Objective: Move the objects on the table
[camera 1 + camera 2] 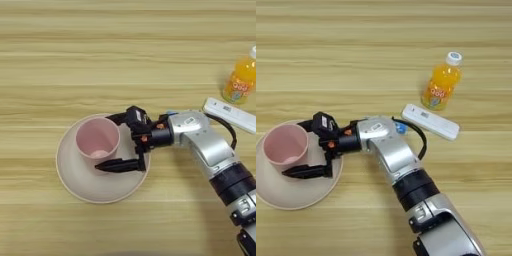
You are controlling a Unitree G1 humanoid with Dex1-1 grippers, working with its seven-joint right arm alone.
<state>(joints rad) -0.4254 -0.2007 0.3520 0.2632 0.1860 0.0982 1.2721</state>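
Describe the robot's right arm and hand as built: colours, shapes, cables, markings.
The right arm has a rounded silver forearm shell, then a black ribbed collar and a grey segment towards the body. A black cable loops out beside it, and something small and blue shows at its top edge. The hand is black, with orange-red accents at the wrist and two slim, pointed black fingers.

Pale pink cup (97, 138) and plate (80, 175), orange bottle (441, 85) white-capped, black pincer (116, 141), striped light-wood table (100, 60).

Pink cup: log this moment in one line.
cup upright on plate | right gripper open around cup | bottle standing apart
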